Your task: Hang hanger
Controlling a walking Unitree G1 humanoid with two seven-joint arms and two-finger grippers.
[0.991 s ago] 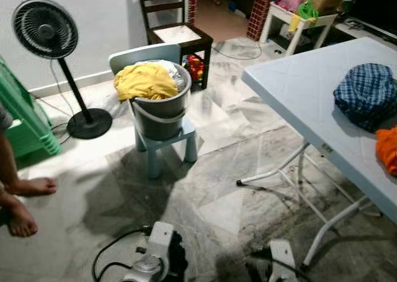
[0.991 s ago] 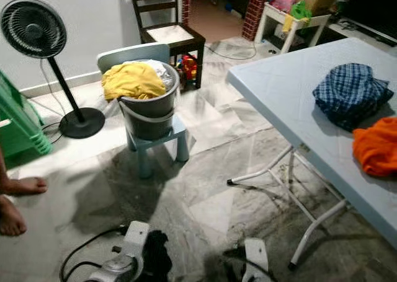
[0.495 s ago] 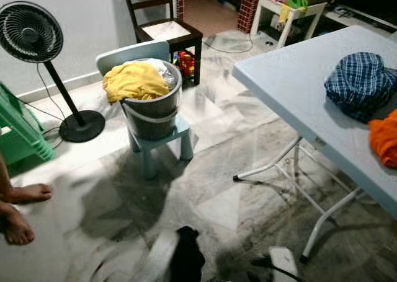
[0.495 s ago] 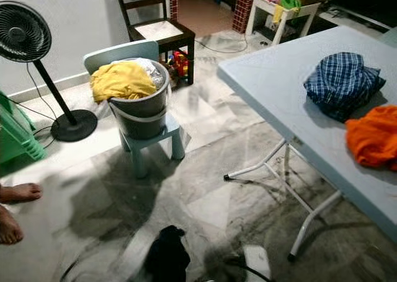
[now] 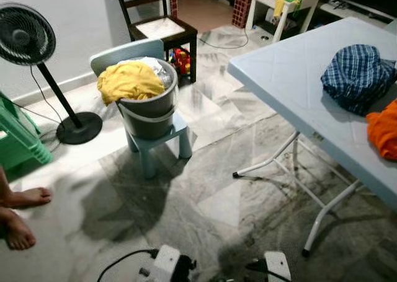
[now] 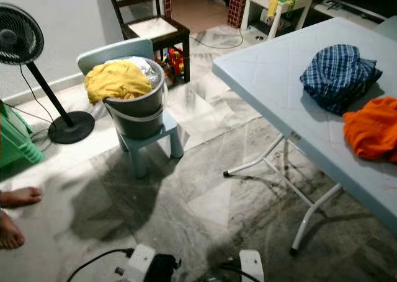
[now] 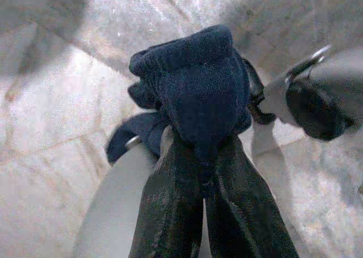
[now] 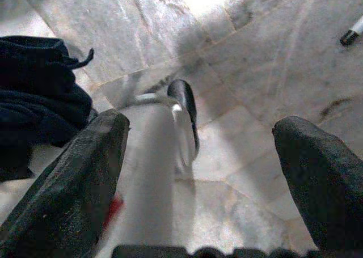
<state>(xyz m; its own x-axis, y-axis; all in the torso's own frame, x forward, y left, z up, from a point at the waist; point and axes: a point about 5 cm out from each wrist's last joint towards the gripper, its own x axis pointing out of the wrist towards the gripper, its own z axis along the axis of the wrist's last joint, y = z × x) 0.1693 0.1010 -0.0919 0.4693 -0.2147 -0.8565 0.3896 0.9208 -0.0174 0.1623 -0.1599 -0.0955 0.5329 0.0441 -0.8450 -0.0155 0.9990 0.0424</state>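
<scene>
Since half a second ago, left claw is moving sideways, pinching dark blue cloth above the floor. Right claw is gaping open. Hanger orientation: cannot tell.

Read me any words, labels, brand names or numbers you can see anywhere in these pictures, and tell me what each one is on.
No readable text anywhere.
Bucket and fan: no label to be made out.
Toys under the dark chair and clutter on the white shelf: too small and blurred to read.
Folding table and its clothes: no print to be seen.
Dark cloth in the left gripper: no tag seen.
</scene>
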